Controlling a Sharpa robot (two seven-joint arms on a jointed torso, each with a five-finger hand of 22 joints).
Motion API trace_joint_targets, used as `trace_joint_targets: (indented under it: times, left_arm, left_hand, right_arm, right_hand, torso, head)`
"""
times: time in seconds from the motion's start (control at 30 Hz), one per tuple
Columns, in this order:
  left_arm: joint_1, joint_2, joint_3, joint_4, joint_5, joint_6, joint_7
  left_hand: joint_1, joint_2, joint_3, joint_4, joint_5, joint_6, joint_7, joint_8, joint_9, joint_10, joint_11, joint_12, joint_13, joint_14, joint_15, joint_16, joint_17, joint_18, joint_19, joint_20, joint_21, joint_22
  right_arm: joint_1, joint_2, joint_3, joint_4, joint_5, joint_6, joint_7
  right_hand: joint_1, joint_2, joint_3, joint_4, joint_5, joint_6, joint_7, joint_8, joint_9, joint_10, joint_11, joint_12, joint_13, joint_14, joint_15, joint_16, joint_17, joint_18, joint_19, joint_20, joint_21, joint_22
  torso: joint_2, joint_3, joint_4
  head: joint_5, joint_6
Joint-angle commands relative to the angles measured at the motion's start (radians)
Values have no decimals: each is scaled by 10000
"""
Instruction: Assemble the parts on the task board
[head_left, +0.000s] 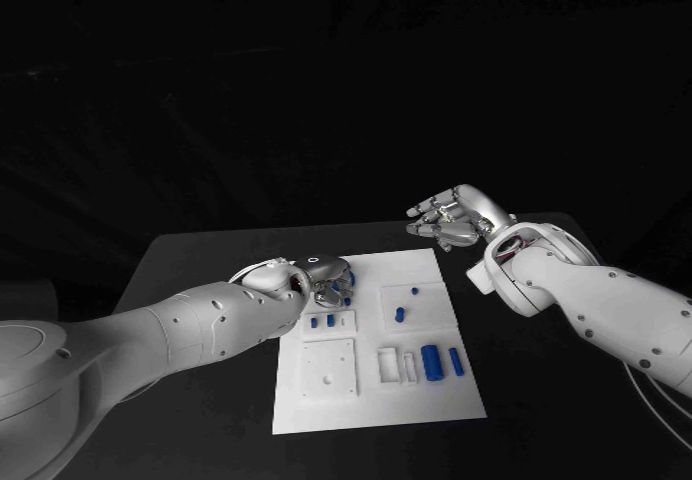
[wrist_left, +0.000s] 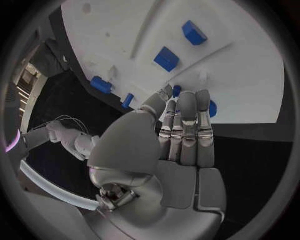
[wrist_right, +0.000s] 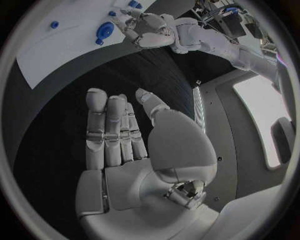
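Head view: left hand fingers rest on task board.

Matt white task board, matt black table.

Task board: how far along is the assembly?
Early, by the look of it. Done: on the white task board, two small blue pegs seem to stand in the upper right block. In hand: the left hand hovers at a blue round part at the board's upper left; a grip is not clear. Left: blue cylinders lie loose lower right. The right hand is open, off the board.
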Motion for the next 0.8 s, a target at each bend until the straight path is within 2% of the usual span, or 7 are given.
trace_joint_targets:
  times: [0.03, 0.43, 0.8]
  left_arm:
    - [-38, 61, 3, -63, -152, -85, 107]
    - [-170, 209, 8, -309, -17, -203, 206]
    - [-217, 317, 14, -507, 115, -251, 223]
  left_hand:
    - [-4, -88, 101, 9, 62, -87, -28, -37, -8, -43, -8, -44, -16, -79, -14, 73, -11, 93, -109, 15, 96, 227]
    - [-28, -50, 237, 118, 47, -209, -8, -39, -21, -30, -15, -43, -16, -47, -19, 122, -33, 113, -133, 14, 237, 217]
    - [3, -38, 403, 204, 60, -408, 48, -40, -48, 56, -38, -45, -16, -23, -37, 139, -46, 120, -145, -1, 330, 221]
  right_arm:
    - [5, 0, 5, 26, -2, 37, 106]
    - [7, 16, 5, 61, -1, 59, 108]
    - [7, 39, 5, 60, -1, 78, 108]
  right_hand:
    - [-79, -54, -26, 53, -55, -21, 17, -10, 4, 62, -2, -67, -43, -10, 71, -37, -1, 143, 32, 46, -66, 425]
    - [-72, -52, -21, 52, -54, -2, 14, -10, 5, 64, -2, -73, -50, -12, 70, -39, -1, 143, 35, 46, -61, 427]
    - [-65, -46, -3, 50, -55, 22, 9, -12, 3, 71, -5, -82, -62, -16, 69, -42, 0, 141, 35, 46, -69, 429]
  torso:
    - [1, 3, -6]
    - [-8, 9, 2]
    - [-10, 11, 1]
  head:
    - [-7, -1]
    - [-11, -11]
    - [-22, -21]
